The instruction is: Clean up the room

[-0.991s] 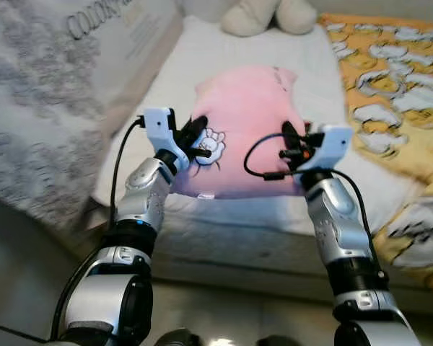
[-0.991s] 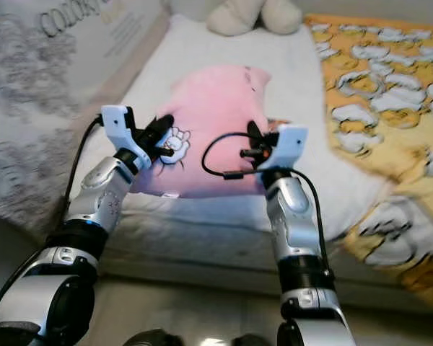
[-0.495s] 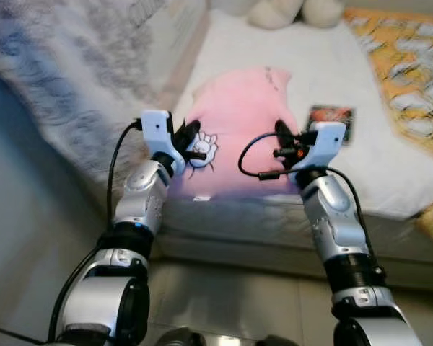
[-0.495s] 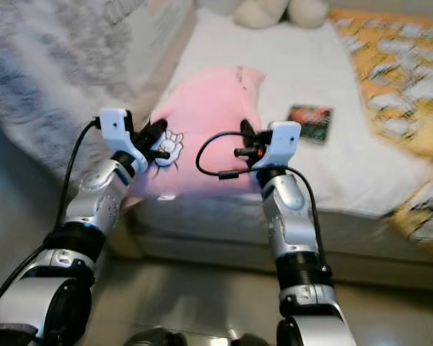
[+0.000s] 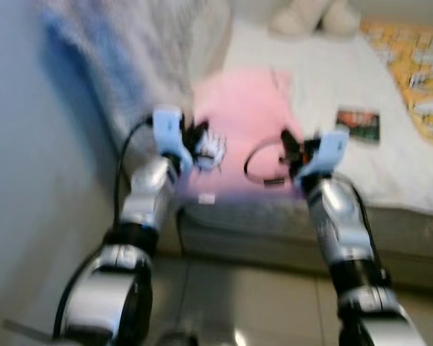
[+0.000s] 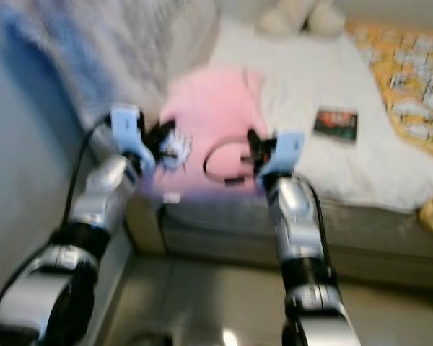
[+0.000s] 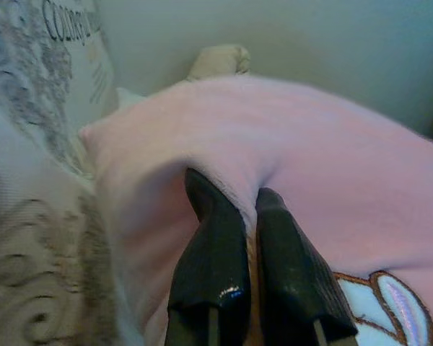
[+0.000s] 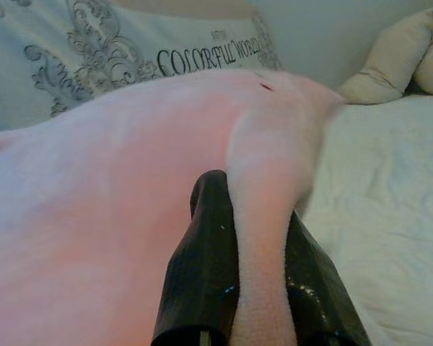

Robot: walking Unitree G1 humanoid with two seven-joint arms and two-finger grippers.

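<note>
Pink pillow [image 5: 249, 115] is held up over the bed's [image 5: 325, 94] near edge, pinched by left gripper [image 7: 249, 216] and right gripper [image 8: 256, 209].

Blurred stereo head pair looking down at pink pillow [image 5: 245, 115]; wrist cameras close against it.

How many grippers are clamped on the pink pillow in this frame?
2. The left gripper pinches a fold on the pink pillow near its printed patch; the right gripper has its fingers on either side of a fold at the pillow's opposite edge.
</note>
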